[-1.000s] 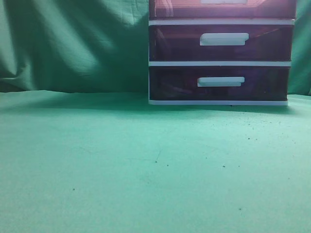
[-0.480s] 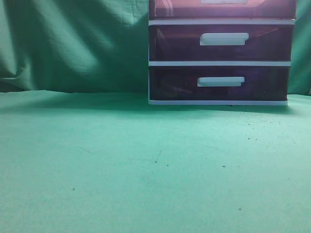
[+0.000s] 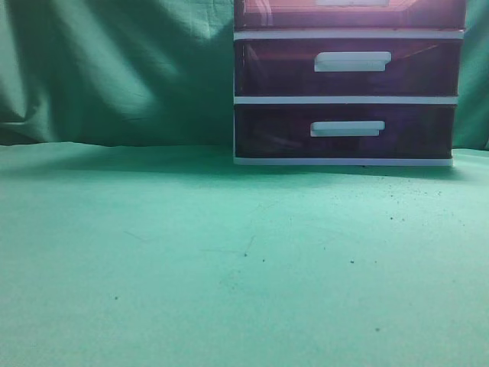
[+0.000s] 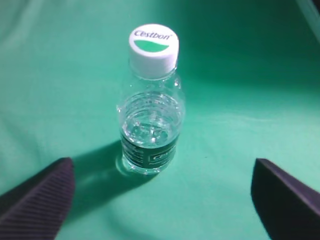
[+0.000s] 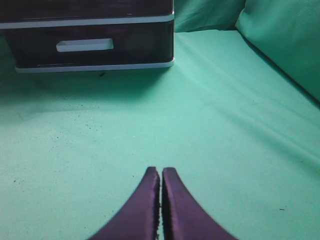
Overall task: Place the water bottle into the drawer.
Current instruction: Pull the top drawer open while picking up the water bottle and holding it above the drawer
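The bottle (image 4: 150, 102) stands upright, cap up, on green cloth (image 4: 240, 125). My left gripper (image 4: 162, 197) is wide open around it; my right gripper (image 5: 161, 192) is closed, empty.

Almost nothing has changed between the earlier exterior pictures and now. The cabinet (image 3: 348, 82) has not moved, and its drawers are shut the same way as before. The green cloth (image 3: 191, 260) has the same folds and the same dark specks. No arm has come into the exterior view. The wrist views have no earlier pictures to compare with.
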